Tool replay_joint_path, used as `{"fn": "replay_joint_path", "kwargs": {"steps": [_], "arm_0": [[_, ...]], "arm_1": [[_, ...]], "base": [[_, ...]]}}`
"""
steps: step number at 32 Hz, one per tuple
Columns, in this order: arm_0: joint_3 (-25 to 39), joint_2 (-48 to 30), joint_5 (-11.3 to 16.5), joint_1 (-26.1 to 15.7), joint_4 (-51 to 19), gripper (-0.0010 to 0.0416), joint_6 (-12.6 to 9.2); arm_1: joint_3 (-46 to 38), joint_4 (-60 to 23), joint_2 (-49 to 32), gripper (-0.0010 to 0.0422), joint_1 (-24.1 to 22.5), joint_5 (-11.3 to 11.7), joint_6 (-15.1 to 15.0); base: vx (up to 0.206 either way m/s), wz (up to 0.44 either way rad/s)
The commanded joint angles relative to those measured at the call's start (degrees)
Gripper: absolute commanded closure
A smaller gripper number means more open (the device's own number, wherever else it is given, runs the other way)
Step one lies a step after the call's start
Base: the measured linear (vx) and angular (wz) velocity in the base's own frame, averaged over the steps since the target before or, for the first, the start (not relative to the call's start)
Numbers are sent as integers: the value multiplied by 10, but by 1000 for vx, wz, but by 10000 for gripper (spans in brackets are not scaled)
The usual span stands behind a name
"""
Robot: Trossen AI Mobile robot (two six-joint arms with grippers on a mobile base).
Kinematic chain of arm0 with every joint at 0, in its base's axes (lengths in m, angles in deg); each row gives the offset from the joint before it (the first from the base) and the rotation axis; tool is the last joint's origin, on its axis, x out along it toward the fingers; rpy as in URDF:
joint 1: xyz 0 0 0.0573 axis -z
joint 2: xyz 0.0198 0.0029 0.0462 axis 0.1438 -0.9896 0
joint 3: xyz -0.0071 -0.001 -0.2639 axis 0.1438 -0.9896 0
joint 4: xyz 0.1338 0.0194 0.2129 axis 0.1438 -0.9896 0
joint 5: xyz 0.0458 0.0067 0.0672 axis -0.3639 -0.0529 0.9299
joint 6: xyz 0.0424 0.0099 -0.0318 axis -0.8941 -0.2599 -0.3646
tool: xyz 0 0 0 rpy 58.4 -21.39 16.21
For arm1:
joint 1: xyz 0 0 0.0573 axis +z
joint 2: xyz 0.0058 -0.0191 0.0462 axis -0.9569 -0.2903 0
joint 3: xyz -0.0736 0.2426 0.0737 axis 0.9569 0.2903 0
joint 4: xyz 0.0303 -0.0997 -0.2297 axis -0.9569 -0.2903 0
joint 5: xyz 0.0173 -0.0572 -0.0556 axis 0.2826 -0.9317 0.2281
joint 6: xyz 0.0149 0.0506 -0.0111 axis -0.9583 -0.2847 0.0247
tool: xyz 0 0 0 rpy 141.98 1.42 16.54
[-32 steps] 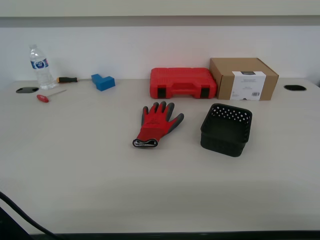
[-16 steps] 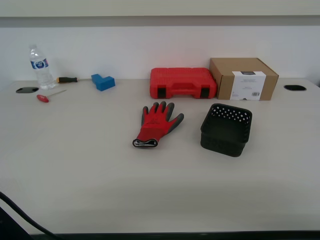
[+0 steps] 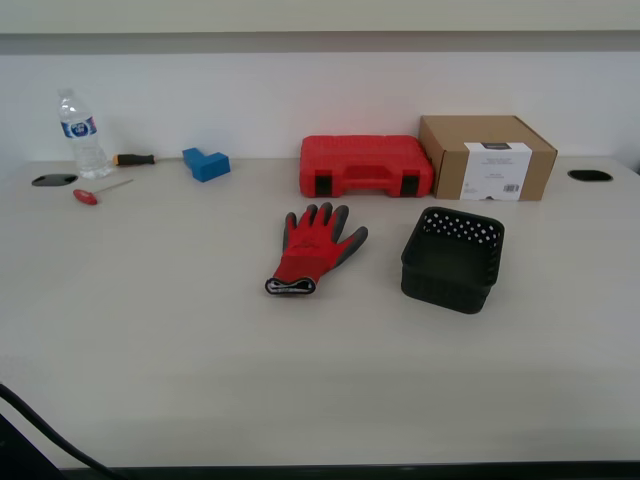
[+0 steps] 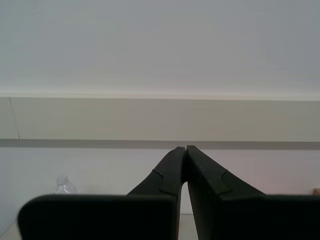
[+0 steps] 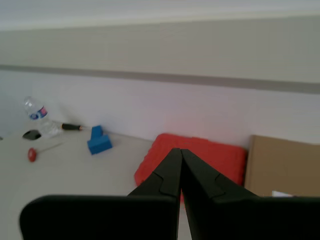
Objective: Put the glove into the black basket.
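The red glove (image 3: 313,248) with dark grey fingertips lies flat on the table's middle, cuff toward the front edge. The black basket (image 3: 453,258) stands a short way off, toward the exterior view's right of the glove. Neither gripper shows in the exterior view. My first gripper (image 5: 180,151) is shut and empty, held up in the air, looking toward the red tool case (image 5: 197,156). My second gripper (image 4: 185,148) is shut and empty, raised and facing the back wall. Glove and basket are out of both wrist views.
The red tool case (image 3: 366,165) and a brown cardboard box (image 3: 487,156) stand at the back. A water bottle (image 3: 80,135), a screwdriver (image 3: 134,158), a red-handled tool (image 3: 97,191) and a blue block (image 3: 206,163) lie at the back, on the exterior view's left. A dark cable (image 3: 45,432) crosses the near corner.
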Motion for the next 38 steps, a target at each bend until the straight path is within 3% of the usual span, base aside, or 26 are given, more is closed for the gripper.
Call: {"fn": "replay_joint_path", "kwargs": {"steps": [1,7,11,13,18,21,28,33,37,38], "arm_0": [[5,-54,21,-42,1,406,0],[28,-140,26,-118,0,406,2],[72,-190,45,-147,-21,406,-7],[111,-221,52,-150,-70,406,-17],[204,-318,85,-150,-176,406,-17],[245,-368,109,-150,-214,406,-21],[327,-477,132,-157,-292,398,-23],[405,-558,134,-169,-369,349,-41],[463,-607,128,-184,-412,296,-86],[469,-611,127,-186,-416,287,-87]], "arm_1": [[0,1,0,412,0,0,0],[0,1,0,412,0,0,0],[0,1,0,412,0,0,0],[0,1,0,412,0,0,0],[0,1,0,412,0,0,0],[0,1,0,412,0,0,0],[0,1,0,412,0,0,0],[0,1,0,412,0,0,0],[-1,1,0,412,0,0,0],[0,1,0,412,0,0,0]], "base": [[0,0],[0,0],[0,0],[0,0],[0,0],[0,0],[0,0],[0,0],[0,0],[0,0]]}}
